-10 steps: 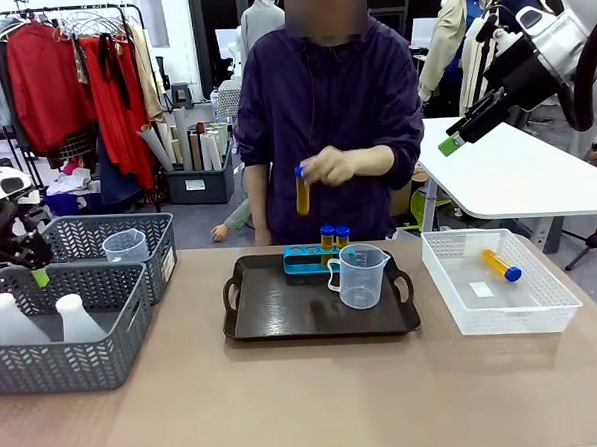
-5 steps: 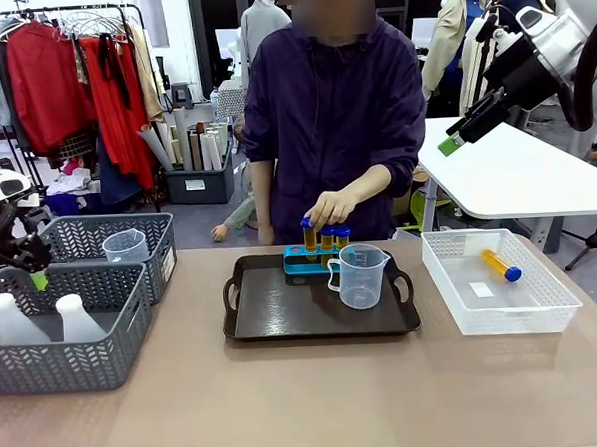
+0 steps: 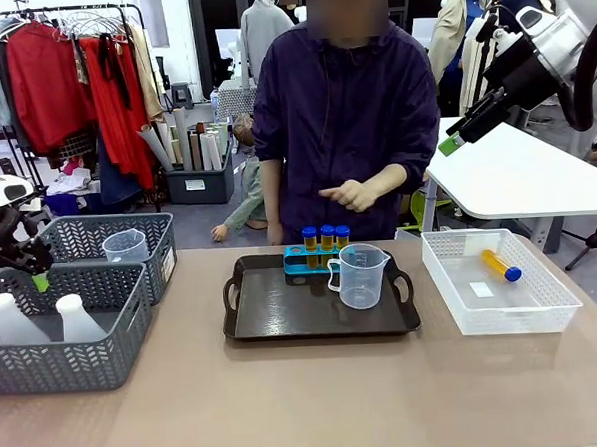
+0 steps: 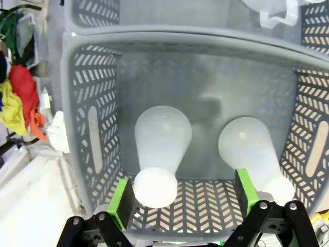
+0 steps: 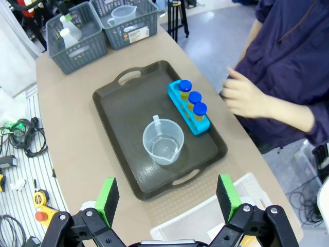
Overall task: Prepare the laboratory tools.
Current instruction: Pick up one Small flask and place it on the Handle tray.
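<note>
Surface: tan table (image 3: 308, 413) shared with a person, clothes racks behind.
Left claw: left claw (image 4: 183, 198) is released, jaws wide, pointing down into a grey mesh basket (image 4: 92, 128).
Flasks: one white flask (image 4: 160, 144) has its cap between the green pads, close to one pad; the second flask (image 4: 252, 149) has its cap just outside the other pad.
Right claw: right claw (image 5: 167, 198) is released and empty, well above the table.
Tray: dark tray (image 5: 123, 110) lies below and ahead of the right claw.
Beaker: clear beaker (image 5: 163, 141) stands upright on the tray, in line with the gap between the right claw's fingers.
Rack: blue rack (image 5: 198, 125) sits beyond the beaker on the tray, three blue-capped tubes (image 5: 194, 96) upright in it.
Loose tube: fourth tube (image 3: 501, 265) lies in the white lattice basket (image 3: 544, 316), below the right claw.
Person's hand: hand (image 5: 247, 95) hovers beyond the rack, apart from the tubes.
</note>
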Available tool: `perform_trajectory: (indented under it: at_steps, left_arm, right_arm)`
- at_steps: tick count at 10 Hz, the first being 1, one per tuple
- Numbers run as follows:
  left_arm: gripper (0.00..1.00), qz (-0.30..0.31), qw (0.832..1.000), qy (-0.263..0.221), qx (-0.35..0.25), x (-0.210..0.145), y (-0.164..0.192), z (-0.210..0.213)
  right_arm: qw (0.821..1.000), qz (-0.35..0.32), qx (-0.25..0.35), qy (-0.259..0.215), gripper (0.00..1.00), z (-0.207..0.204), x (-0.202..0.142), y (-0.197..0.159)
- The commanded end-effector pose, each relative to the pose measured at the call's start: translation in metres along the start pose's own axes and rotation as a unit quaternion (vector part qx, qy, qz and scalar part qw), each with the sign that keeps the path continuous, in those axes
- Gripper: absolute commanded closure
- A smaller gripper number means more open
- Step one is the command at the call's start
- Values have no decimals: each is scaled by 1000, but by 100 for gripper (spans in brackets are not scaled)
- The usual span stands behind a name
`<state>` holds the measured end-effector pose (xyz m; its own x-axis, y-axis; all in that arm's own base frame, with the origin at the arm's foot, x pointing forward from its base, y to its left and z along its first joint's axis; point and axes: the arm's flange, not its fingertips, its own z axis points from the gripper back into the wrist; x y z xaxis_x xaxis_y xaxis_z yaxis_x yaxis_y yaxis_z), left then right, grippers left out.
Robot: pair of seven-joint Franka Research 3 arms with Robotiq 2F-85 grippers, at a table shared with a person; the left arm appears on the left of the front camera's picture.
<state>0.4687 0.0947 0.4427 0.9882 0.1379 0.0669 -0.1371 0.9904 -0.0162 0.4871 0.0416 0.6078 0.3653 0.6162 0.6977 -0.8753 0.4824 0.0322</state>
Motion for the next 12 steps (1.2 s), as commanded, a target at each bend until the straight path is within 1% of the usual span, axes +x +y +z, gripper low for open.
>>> perform_trajectory:
  at_steps: [1, 5, 10, 12]
  left_arm:
    - [0, 6, 1000, -11, -9, 6, 10, 2]
    - [0, 12, 1000, 15, -4, 5, 16, -10]
    - [98, 12, 1000, 22, 3, 4, 15, -12]
    - [100, 16, 1000, 24, 3, 5, 16, -12]
  right_arm:
    - [1000, 5, 2, -1, 0, 0, 1, 0]
    - [1000, 5, 2, -1, 0, 0, 1, 0]
    - [1000, 5, 2, -1, 0, 0, 1, 0]
    - [1000, 5, 2, -1, 0, 0, 1, 0]
